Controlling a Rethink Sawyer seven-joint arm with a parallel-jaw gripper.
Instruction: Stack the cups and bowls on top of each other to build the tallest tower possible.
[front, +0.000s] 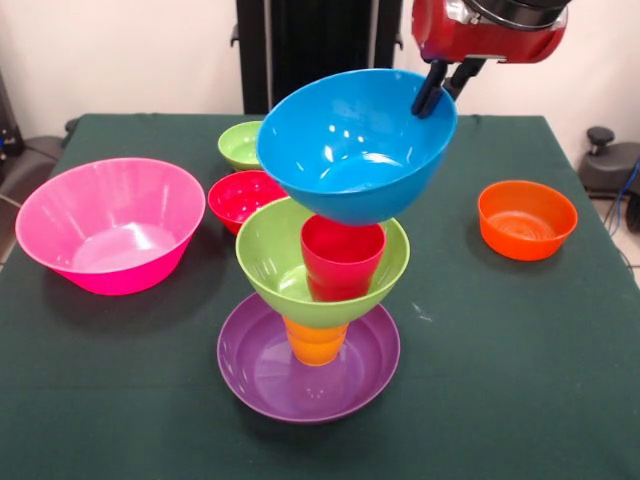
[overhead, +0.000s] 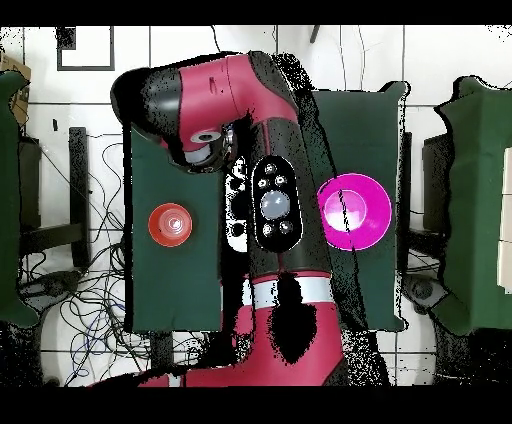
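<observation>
Front view: the tower stands near the desk's front middle: purple bowl, orange cup, lime bowl, red cup. The tool is clenched on the blue bowl's right rim, holding it tilted just over the red cup. Pink bowl sits left, orange bowl right, with the tower and small red and green bowls between.

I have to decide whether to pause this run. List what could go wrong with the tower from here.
1. The gripper pinches only the rim of the blue bowl, which hangs tilted; it may land crooked on the red cup.
2. The large lime green bowl rests on one orange cup in the purple bowl; a nudge could topple everything.
</observation>
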